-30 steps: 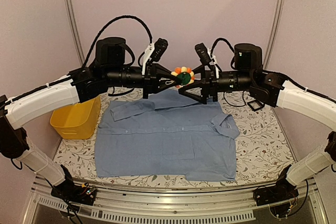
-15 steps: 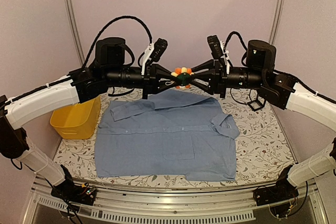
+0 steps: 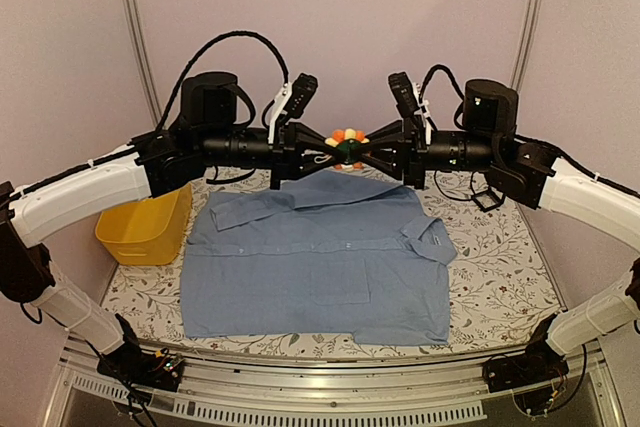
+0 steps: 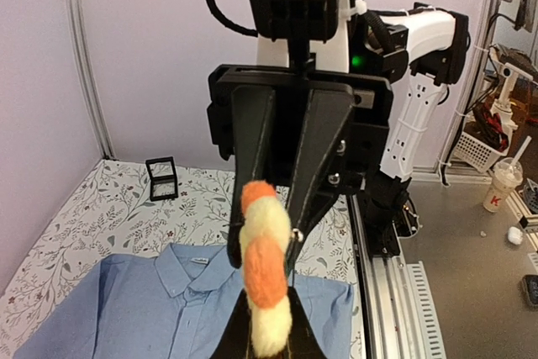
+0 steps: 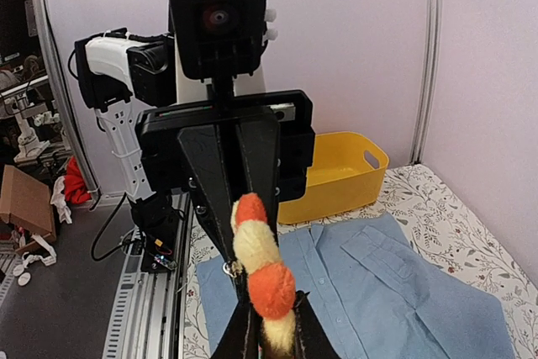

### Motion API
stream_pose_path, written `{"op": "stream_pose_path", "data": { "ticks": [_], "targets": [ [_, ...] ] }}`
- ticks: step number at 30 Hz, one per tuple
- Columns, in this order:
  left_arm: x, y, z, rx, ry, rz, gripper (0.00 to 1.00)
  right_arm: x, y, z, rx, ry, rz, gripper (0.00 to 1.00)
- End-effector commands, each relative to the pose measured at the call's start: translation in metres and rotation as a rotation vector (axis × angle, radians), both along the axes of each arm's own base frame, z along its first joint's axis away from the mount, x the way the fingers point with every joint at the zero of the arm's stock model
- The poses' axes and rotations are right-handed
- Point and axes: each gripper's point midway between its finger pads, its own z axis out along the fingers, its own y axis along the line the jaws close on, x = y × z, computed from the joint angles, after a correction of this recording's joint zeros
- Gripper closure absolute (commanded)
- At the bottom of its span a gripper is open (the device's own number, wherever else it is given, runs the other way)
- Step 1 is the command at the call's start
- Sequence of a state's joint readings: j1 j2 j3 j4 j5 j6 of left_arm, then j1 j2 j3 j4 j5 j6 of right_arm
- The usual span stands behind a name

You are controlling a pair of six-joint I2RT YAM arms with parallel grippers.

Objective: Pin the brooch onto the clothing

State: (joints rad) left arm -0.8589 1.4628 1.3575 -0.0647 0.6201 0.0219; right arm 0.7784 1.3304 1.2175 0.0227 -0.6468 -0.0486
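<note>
The brooch (image 3: 346,143) hangs in the air between my two claws, above the far edge of the clothing (image 3: 320,267) and clear of the cloth. From the top its orange, yellow and white petals face up around a green patch. From my wrists I see it edge-on, a stack of orange and yellow puffs (image 4: 261,271) (image 5: 262,279).

My left claw (image 3: 335,150) comes at it from the left with its fingers pressed tight together and has hold of the brooch. My right claw (image 3: 362,150) meets it from the right, fingers drawn in to a narrow wedge and pinching the brooch from the other side. In my right wrist view my own fingertips (image 5: 239,334) flank the lowest puff. Both arms are level, wrist to wrist.

The clothing is spread flat on the bench (image 3: 500,287) below, lying sideways with its collar toward the right edge and its hem toward the left. Its chest pocket lies flat, on the half nearer the bench's near edge.

The yellow basket (image 3: 140,232) stands at the left edge of the bench, just beside the shirt's far left corner. Its yellow inner and outer walls show (image 5: 336,170). A small black square frame (image 3: 487,197) stands near the far right corner, apart from the shirt.
</note>
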Motion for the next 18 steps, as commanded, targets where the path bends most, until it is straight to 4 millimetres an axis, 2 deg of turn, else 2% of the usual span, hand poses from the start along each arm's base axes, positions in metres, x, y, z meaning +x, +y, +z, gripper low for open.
{"op": "stream_pose_path", "data": {
  "ticks": [1, 2, 8, 13, 18],
  "targets": [
    [-0.006, 0.007, 0.016, -0.043, -0.026, -0.007, 1.00, 0.000, 0.001, 0.000, 0.002, 0.003, 0.011, 0.97],
    [-0.006, 0.008, 0.015, -0.042, -0.025, -0.006, 1.00, -0.001, 0.001, 0.001, 0.003, 0.002, 0.016, 1.00],
    [-0.006, 0.010, 0.016, -0.042, -0.012, -0.022, 1.00, -0.006, -0.001, 0.001, 0.003, 0.002, 0.044, 1.00],
    [0.000, 0.014, 0.013, -0.024, 0.008, -0.005, 0.85, -0.008, -0.003, 0.004, 0.001, -0.012, 0.059, 1.00],
    [0.000, 0.019, 0.013, -0.014, 0.009, 0.003, 0.84, -0.007, -0.004, 0.000, -0.021, 0.007, 0.060, 1.00]
  ]
}}
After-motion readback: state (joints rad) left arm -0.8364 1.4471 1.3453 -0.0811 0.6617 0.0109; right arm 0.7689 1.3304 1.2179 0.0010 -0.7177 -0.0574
